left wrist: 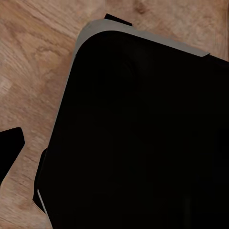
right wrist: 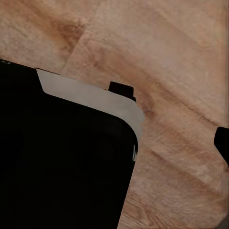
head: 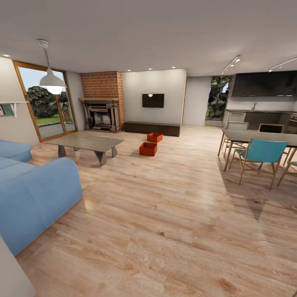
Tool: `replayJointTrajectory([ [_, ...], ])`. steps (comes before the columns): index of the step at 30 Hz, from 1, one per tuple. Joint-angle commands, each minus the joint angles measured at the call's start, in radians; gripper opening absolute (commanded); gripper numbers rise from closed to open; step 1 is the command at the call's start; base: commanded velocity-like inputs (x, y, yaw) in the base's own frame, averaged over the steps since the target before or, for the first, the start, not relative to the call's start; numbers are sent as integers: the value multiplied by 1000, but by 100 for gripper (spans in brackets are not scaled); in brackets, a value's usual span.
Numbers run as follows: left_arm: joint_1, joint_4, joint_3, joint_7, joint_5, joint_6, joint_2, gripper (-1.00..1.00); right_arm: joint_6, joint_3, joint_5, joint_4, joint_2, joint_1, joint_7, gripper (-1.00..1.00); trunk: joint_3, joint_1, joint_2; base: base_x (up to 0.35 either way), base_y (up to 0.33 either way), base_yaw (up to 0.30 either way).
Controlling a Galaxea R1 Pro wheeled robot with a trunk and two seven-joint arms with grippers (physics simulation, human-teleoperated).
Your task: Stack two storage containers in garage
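Two storage containers sit far off on the living room's wood floor.

One orange-red box (head: 148, 149) is nearer, and the other one (head: 154, 137) is just behind it, close to the long dark bench (head: 152, 128) under the black TV (head: 153, 100). A brick fireplace (head: 102, 101) stands to their left, near a low grey table (head: 86, 143). A blue sofa (head: 33, 194) is close by on the left. Both wrist views look down at a big black rounded part over the wood planks (head: 173, 231), so I cannot tell if either gripper's jaws are open or closed.
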Motion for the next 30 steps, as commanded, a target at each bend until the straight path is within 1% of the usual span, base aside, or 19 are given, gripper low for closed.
replayJointTrajectory([
  [1,0,-1,-1,1,4,-2,0,100,-6,7,-10,3,1,-1,5,100,-1,1,0,325,0,0],
  [14,0,-1,0,1,3,-3,0,100,-6,5,-7,3,1,-1,5,100,-1,1,0,325,0,0],
  [22,0,-1,-1,1,3,-3,-1,100,-7,5,-5,-5,8,-1,5,100,-1,1,0,325,0,0],
  [30,0,-1,0,1,3,-3,-1,100,-6,1,-7,-6,8,-1,5,100,-1,1,0,325,0,0],
])
